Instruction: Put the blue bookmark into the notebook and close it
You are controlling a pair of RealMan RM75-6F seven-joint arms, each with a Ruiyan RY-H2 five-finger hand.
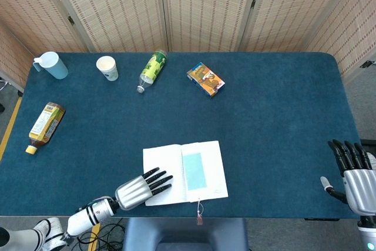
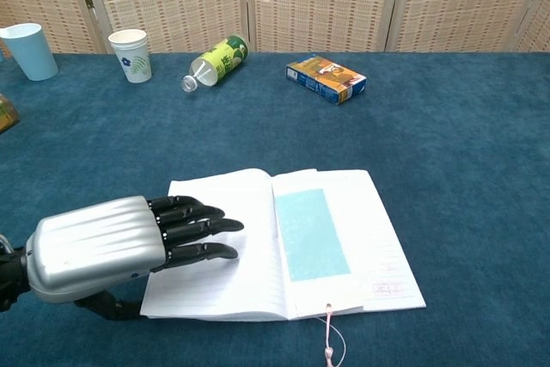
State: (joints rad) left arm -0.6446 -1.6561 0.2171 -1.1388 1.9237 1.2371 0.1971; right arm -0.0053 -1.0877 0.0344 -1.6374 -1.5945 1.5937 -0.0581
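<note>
The white notebook [image 1: 176, 163] [image 2: 236, 277] lies open near the table's front edge, slightly turned. The light blue bookmark [image 1: 193, 171] [image 2: 311, 235] lies flat on its right page. A pink ribbon marker [image 2: 329, 341] hangs from the bookmark's front end. My left hand [image 1: 143, 187] [image 2: 120, 247] rests flat on the left page, fingers stretched out together, holding nothing. My right hand [image 1: 354, 171] stands at the table's front right edge, fingers straight and empty; the chest view does not show it.
Along the back stand a blue pitcher cup [image 1: 51, 64], a paper cup [image 1: 107, 67], a lying green bottle [image 1: 152, 69] and a small box [image 1: 205, 79]. A yellow bottle [image 1: 44, 125] lies at the left. A folding screen stands behind the blue table [image 1: 276, 121].
</note>
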